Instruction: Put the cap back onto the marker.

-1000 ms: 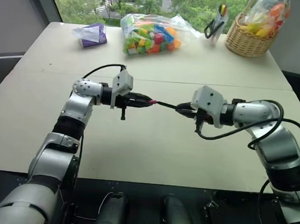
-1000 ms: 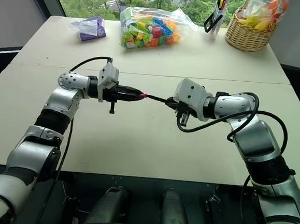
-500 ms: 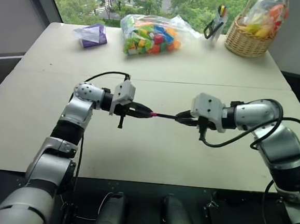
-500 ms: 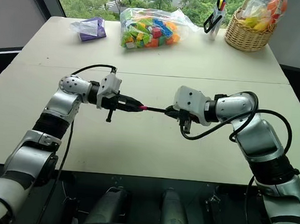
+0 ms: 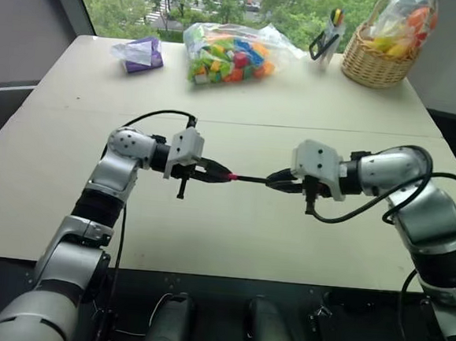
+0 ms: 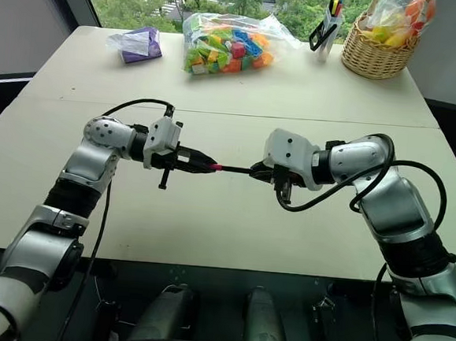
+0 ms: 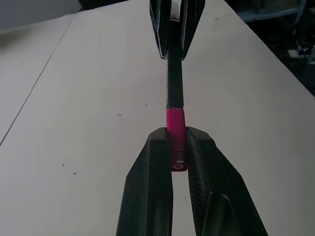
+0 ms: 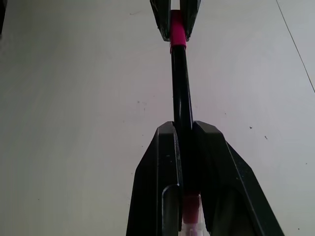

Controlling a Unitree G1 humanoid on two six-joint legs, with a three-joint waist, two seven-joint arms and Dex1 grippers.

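Above the middle of the beige table my two grippers face each other, tip to tip. My left gripper is shut on the small red cap, which sticks out a little past its fingertips. The thin black marker runs level from the cap to my right gripper, which is shut on its other end. The black shaft meets the cap in one straight line, with no gap visible between them. Both are held clear of the tabletop.
Along the far edge of the table lie a purple bag, a clear bag of coloured toy blocks, a pen holder with scissors and a wicker basket. A seam crosses the table behind the grippers.
Both grippers, with cap and marker between them, have drawn slightly nearer to me. The marker, which slanted before, now lies level. Both grips are unchanged.
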